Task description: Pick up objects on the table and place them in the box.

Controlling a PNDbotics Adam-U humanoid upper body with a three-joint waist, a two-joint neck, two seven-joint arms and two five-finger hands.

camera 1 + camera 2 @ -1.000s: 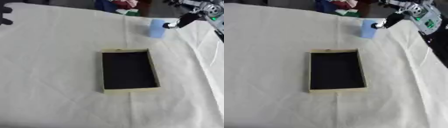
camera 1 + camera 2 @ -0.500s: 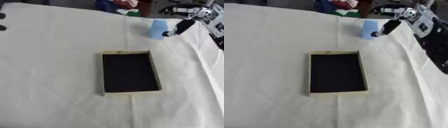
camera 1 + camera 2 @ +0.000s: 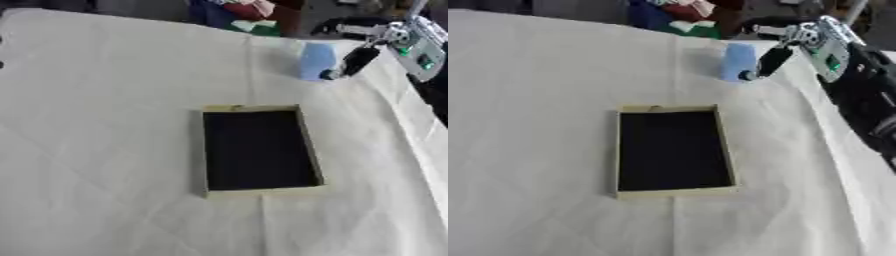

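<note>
A light blue upright object (image 3: 317,61) stands on the white cloth near the table's far right. My right hand (image 3: 826,46) comes in from the upper right, open. One dark finger (image 3: 355,60) slants down along the blue object's right side, its tip at the base, touching or nearly so. Another finger (image 3: 360,29) reaches left behind the object. The box (image 3: 208,150), shallow and tan-walled with a black inside, lies in the middle of the table and holds nothing. Only a dark sliver of my left hand (image 3: 2,64) shows at the left edge.
The white cloth (image 3: 105,130) covers the whole table, with creases. Coloured clutter (image 3: 249,12) lies beyond the far edge. My right forearm (image 3: 868,100) runs down the right side, along the table's right edge.
The slanted finger of my right hand has come lower along the blue object's right side, down to its base. The whole picture has shifted slightly. The box and the blue object have stayed put.
</note>
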